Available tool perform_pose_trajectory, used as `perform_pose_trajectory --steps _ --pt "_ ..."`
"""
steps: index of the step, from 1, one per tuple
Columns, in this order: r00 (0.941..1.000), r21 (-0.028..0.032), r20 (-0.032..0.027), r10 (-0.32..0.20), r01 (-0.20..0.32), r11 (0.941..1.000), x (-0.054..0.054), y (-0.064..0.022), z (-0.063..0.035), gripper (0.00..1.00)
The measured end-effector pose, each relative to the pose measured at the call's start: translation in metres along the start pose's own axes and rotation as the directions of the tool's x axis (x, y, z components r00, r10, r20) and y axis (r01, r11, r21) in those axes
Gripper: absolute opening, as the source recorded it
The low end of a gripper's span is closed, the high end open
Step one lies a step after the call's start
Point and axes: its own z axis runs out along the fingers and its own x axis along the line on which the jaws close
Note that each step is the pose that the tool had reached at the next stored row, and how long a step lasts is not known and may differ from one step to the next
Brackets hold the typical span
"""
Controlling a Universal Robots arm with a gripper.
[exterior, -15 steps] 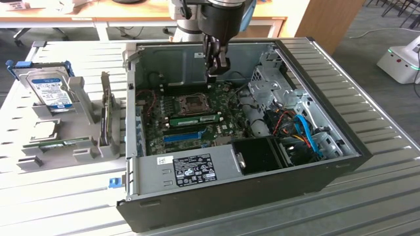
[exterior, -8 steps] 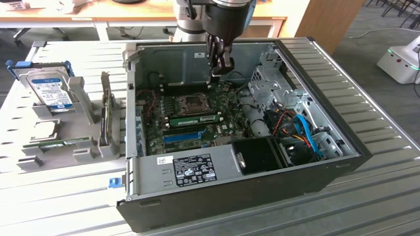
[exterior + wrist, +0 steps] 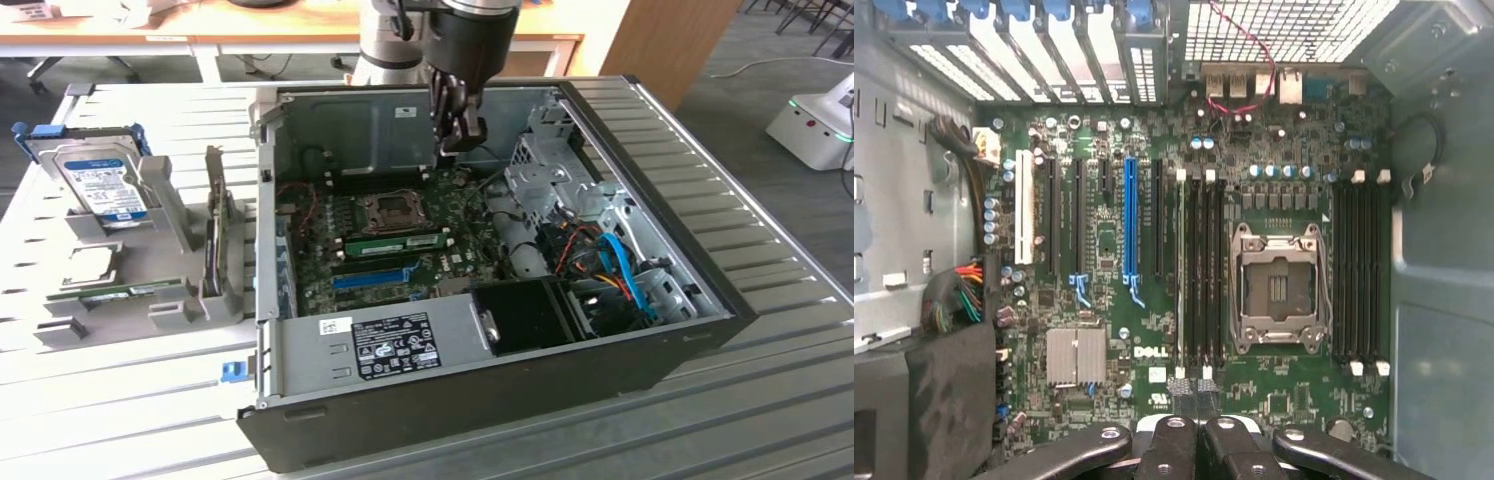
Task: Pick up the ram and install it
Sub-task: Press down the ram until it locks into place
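My gripper (image 3: 455,140) hangs inside the open computer case (image 3: 667,330), jaws pressed together with nothing between them. It looks lifted clear of the motherboard (image 3: 461,262). Looking down from the wrist, the closed fingertips (image 3: 1177,386) line up over one end of the memory slots (image 3: 1206,270).

Below the gripper, the ram (image 3: 400,243) stands in a slot just beside the bare processor socket (image 3: 395,210). From the wrist, the ram (image 3: 1181,260) shows as a thin pale edge in the outermost slot.

I'd call the pick-up and placing done. I can't tell whether the stick is pushed fully home or its end clips have latched.

A second stick (image 3: 127,292) lies on the grey rack (image 3: 174,315) at the exterior view's left, near the hard drive (image 3: 107,190).
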Motion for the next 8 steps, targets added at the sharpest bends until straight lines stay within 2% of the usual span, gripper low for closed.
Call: perform_pose_trajectory --steps 5,8 --pt "1.0000 -0.0001 -0.0003 0.000 0.000 1.0000 0.000 -0.0075 0.0012 0.11" --pt "1.0000 -0.0027 -0.0003 0.000 0.000 1.0000 0.000 -0.0119 0.0017 0.11"
